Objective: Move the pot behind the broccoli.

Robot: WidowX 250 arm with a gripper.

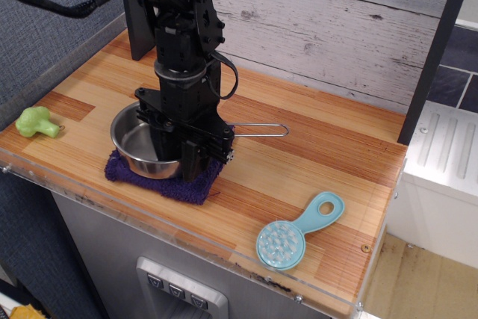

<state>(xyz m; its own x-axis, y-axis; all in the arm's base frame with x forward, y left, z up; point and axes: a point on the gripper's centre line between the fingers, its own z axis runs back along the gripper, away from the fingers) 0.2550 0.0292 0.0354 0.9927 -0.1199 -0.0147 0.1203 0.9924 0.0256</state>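
The wooden desk (314,147) carries everything. My arm (175,28) comes down over its left half, and my claw (184,156) is clamped together on the right rim of the steel pot (142,147). The pot sits on a purple cloth (175,182), its wire loop handle pointing toward three o'clock. A light-blue scrubber (295,233) lies well apart at about five o'clock from the pot. The small green toy broccoli (36,122) rests near the desk's left edge, at nine o'clock from the pot.

Striped wooden countertop (314,147) against whitewashed plank wall (336,28), grey fabric panel (45,20) at left.
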